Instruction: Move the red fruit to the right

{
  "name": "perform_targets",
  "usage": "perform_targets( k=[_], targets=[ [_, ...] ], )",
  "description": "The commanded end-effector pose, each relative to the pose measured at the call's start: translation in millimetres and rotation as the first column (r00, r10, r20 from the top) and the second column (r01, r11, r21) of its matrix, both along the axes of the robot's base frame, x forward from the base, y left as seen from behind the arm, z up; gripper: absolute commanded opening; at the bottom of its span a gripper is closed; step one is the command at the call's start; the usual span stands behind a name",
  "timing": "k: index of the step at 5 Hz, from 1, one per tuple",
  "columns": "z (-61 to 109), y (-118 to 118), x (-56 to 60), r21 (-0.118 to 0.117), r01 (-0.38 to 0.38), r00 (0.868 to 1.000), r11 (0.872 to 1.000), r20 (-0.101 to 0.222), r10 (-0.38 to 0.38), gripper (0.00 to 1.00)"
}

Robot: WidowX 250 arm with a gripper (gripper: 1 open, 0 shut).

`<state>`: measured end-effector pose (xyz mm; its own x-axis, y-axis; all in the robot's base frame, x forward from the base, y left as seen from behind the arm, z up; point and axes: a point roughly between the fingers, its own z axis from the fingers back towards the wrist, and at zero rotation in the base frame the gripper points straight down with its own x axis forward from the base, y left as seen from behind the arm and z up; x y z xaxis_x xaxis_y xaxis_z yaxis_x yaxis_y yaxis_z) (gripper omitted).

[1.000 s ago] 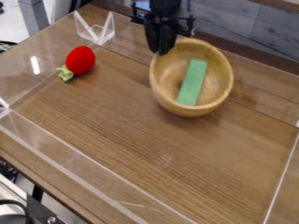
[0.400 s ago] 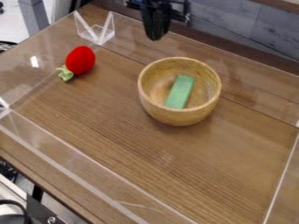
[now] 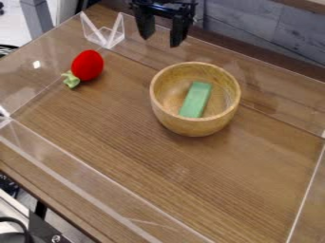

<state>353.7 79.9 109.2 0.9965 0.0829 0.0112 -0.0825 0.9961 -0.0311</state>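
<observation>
Your red fruit (image 3: 86,65) sits on the wooden table (image 3: 165,171) at far left, green stem toward the clear wall, nothing touching it. Wooden bowl (image 3: 195,98) well apart to its right, green block (image 3: 196,99) lying inside. Your gripper (image 3: 162,34) hangs above the back edge, fingers spread wide, holding nothing.
</observation>
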Motion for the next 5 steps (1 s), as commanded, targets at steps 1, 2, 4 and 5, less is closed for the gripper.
perform_targets(
  k=[1, 2, 4, 5],
  targets=[
    [18.1, 11.2, 2.3, 0.02, -0.067, 0.996, 0.998, 0.053, 0.066, 1.0],
    [5.5, 14.9, 1.7, 0.024, -0.063, 0.997, 0.998, 0.048, 0.062, 1.0],
    [0.0, 31.9, -5.2, 0.028, -0.01, 1.0, 1.0, 0.027, 0.009, 1.0],
    [6.8, 54.5, -14.1, 0.033, 0.036, 0.999, 0.999, 0.017, -0.037, 1.0]
  ],
)
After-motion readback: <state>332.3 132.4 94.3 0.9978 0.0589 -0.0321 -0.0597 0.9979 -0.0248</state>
